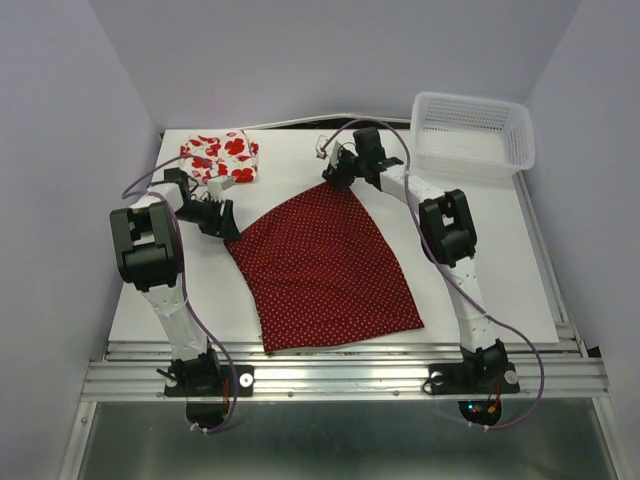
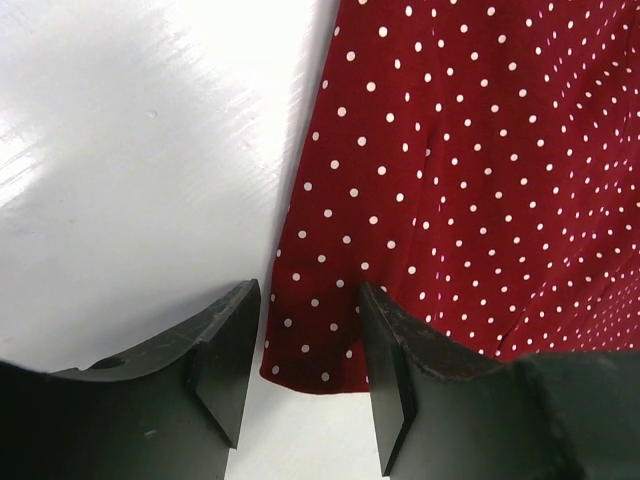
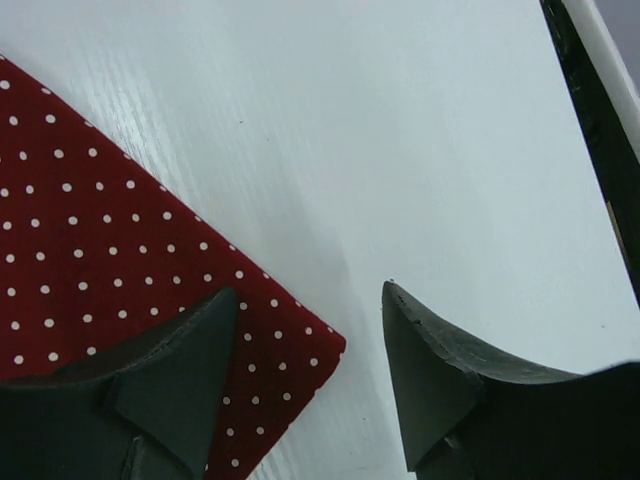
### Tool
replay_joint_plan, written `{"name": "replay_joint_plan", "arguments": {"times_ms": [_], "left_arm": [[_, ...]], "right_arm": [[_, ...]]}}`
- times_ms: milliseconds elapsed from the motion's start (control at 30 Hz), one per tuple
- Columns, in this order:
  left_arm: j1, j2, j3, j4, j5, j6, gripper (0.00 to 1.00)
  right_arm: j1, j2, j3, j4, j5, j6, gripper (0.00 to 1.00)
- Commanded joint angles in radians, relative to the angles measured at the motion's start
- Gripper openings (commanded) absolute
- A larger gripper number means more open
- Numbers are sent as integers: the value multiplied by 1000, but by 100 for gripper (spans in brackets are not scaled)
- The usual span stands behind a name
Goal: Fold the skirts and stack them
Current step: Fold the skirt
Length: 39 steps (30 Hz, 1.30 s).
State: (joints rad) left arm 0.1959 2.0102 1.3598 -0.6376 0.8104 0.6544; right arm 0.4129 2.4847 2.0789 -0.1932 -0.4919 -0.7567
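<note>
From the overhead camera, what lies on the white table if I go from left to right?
First the floral skirt, then the dotted red skirt spread out in the middle, then the basket at the far right.

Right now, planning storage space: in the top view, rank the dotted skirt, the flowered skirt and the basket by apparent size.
1. dotted skirt, spread flat
2. basket
3. flowered skirt, folded small

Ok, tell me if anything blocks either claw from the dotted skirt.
Nothing visible does. One corner of the dotted skirt sits inside the open left claw, another inside the open right claw.
</note>
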Motion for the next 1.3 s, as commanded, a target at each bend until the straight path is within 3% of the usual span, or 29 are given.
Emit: {"name": "replay_joint_plan", "arguments": {"times_ms": [0,200,300,333,467,600,933,1267], "left_arm": [[-3,-50,-31,-14,-2,17,57],[-3,-62,-4,-4,-28,-12,63],[-1,-82,27,19,-75,-22,68],[-3,-83,35,19,-85,-12,74],[-3,-79,76,-30,-109,33,79],[-4,-90,67,-51,-120,82,82],[-59,-70,56,0,-183,117,74],[-75,10,111,-116,-79,183,62]], "right_arm": [[-14,39,29,104,-95,-27,63],[-36,71,9,-31,-163,-93,56],[-45,80,0,-74,-172,-127,47],[-45,85,4,-98,-177,-133,44],[-45,102,21,-120,-189,-127,27],[-45,108,29,-121,-180,-121,1],[-63,98,44,-120,-133,-75,1],[-72,72,60,-118,-86,-33,1]]}}
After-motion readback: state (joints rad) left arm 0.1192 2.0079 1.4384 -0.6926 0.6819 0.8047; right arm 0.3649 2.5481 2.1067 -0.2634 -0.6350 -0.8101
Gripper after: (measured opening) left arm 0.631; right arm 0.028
